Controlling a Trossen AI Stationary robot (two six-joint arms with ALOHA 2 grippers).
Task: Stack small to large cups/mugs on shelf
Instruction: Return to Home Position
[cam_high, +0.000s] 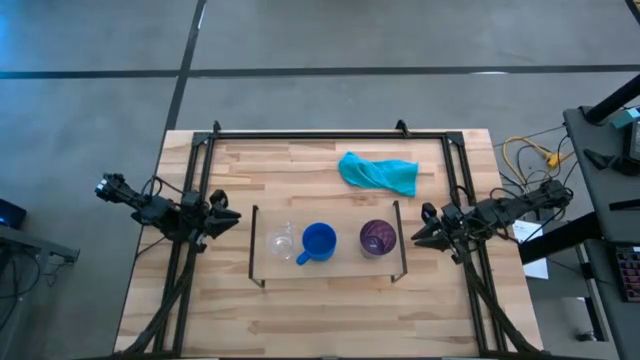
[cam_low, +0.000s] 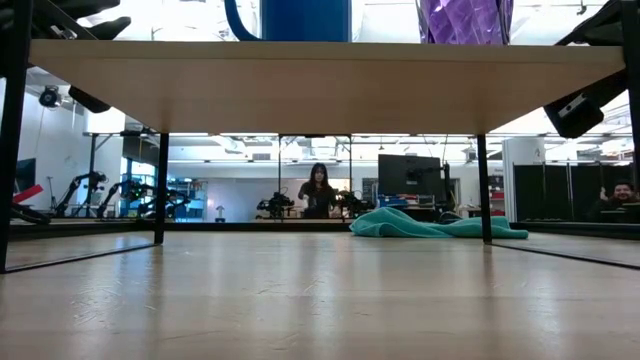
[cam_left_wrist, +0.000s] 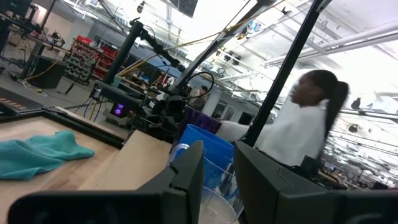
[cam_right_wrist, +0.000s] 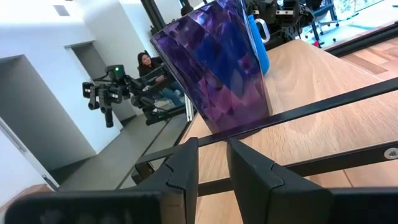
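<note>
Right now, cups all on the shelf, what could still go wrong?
Left pincer sits near the shelf end by the clear glass cup; a sloppy retreat might jolt the shelf and tip the cup.
Right pincer sits as near the end by the purple cup.
Blue mug has its handle toward the glass; a jolt could knock them.

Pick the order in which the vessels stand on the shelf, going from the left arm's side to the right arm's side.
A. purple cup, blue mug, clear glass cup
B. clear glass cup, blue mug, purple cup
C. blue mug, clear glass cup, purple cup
B: in the high view, the clear glass cup stands on the shelf nearest the left arm, the blue mug in the middle, and the purple cup nearest the right arm.
</note>
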